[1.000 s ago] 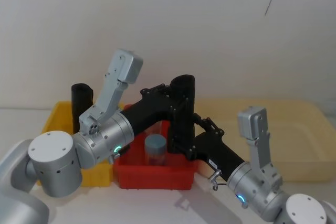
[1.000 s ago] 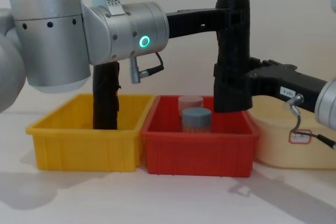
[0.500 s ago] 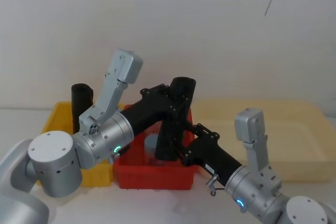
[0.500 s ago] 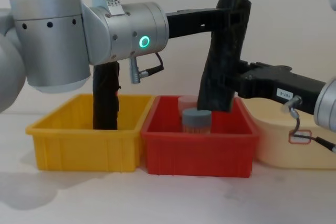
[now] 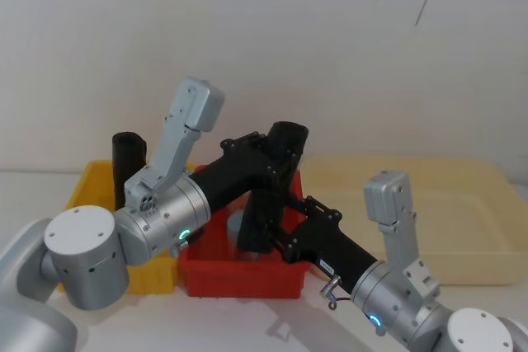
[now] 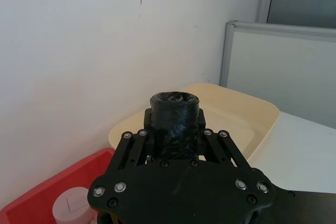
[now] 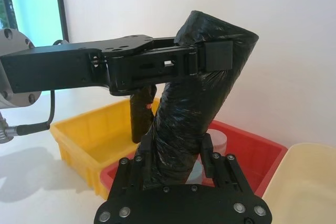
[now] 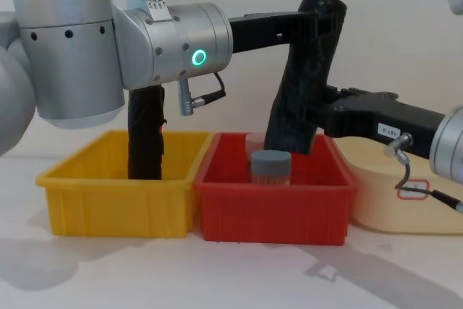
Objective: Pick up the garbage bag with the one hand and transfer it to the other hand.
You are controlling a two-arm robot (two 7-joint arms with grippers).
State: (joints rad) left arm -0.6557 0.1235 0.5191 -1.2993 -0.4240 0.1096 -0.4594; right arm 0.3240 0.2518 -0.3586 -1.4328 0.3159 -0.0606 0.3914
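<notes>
The garbage bag (image 8: pixel 300 85), a tall black crinkled roll, hangs tilted above the red bin, its top leaning right and its bottom swung left. My left gripper (image 8: pixel 318 23), on the green-ringed arm, is shut on the bag's top end. My right gripper (image 8: pixel 309 119), with the white label, is shut on its lower part. In the head view the bag (image 5: pixel 266 204) runs from the left gripper (image 5: pixel 280 158) down to the right gripper (image 5: pixel 276 232). The right wrist view shows the bag (image 7: pixel 194 114) rising from the right gripper (image 7: pixel 176 156).
A yellow bin (image 8: pixel 116 193) at the left holds another upright black roll (image 8: pixel 146 135). The red bin (image 8: pixel 275 211) in the middle holds a grey-capped jar (image 8: pixel 270 166) with a pale cup behind it. A cream tray (image 8: pixel 391 193) lies to the right.
The right gripper has moved left with the bag's lower end, so the bag went from upright to tilted. Its top stays in the left gripper, which has not moved.
</notes>
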